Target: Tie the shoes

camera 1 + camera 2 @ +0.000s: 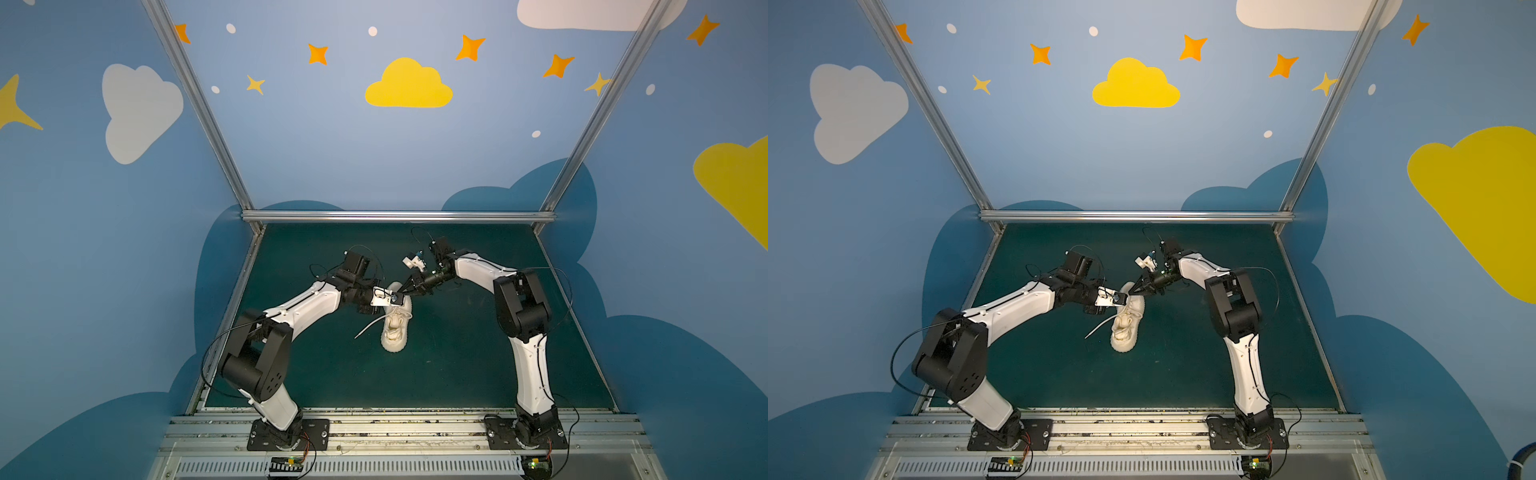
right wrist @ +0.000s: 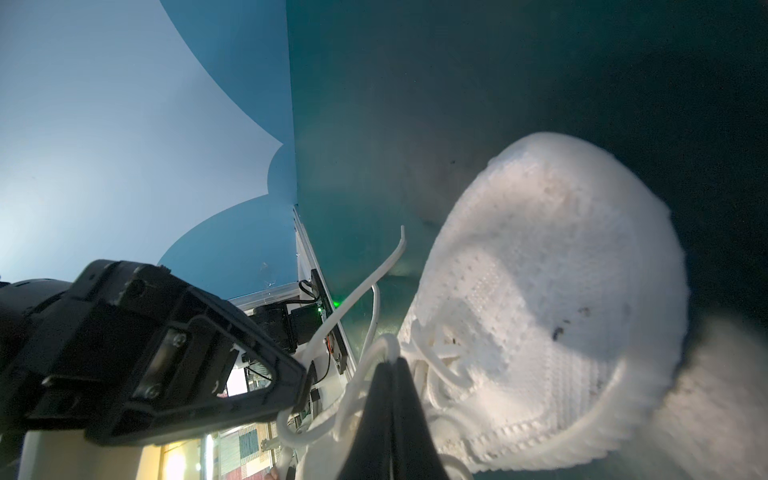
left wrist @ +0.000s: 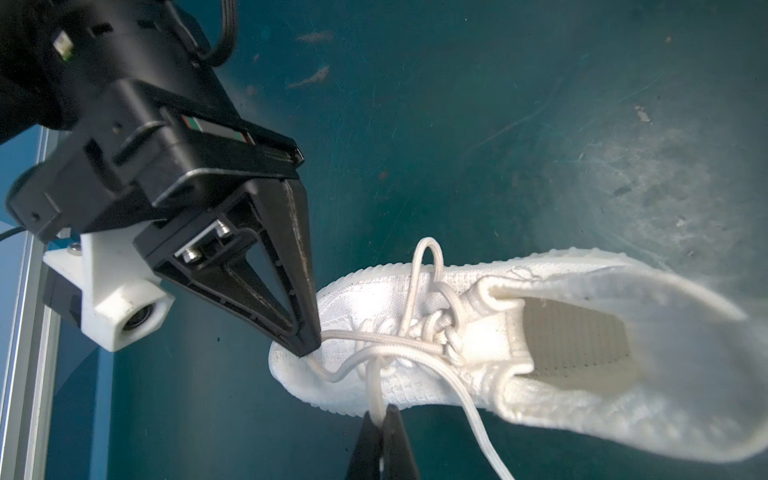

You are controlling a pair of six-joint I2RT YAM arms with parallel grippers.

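Observation:
A single cream knit shoe (image 1: 397, 328) (image 1: 1127, 328) lies on the green mat in both top views, and both grippers meet over its laced part. In the left wrist view my left gripper (image 3: 381, 411) is shut on a lace strand that rises from the shoe (image 3: 561, 274). My right gripper (image 3: 308, 348) is shut on another strand near the toe. A half-formed knot (image 3: 440, 328) sits at the tongue, with a small loop (image 3: 428, 249) above it. In the right wrist view the right gripper (image 2: 392, 362) pinches a lace, with the left gripper (image 2: 302, 376) close beside it.
One loose lace end (image 1: 368, 328) (image 1: 1100, 326) trails off the shoe onto the green mat (image 1: 457, 365). Aluminium rails (image 1: 395, 216) and blue walls enclose the mat at the back and both sides. The arm bases (image 1: 286, 434) stand along the front edge.

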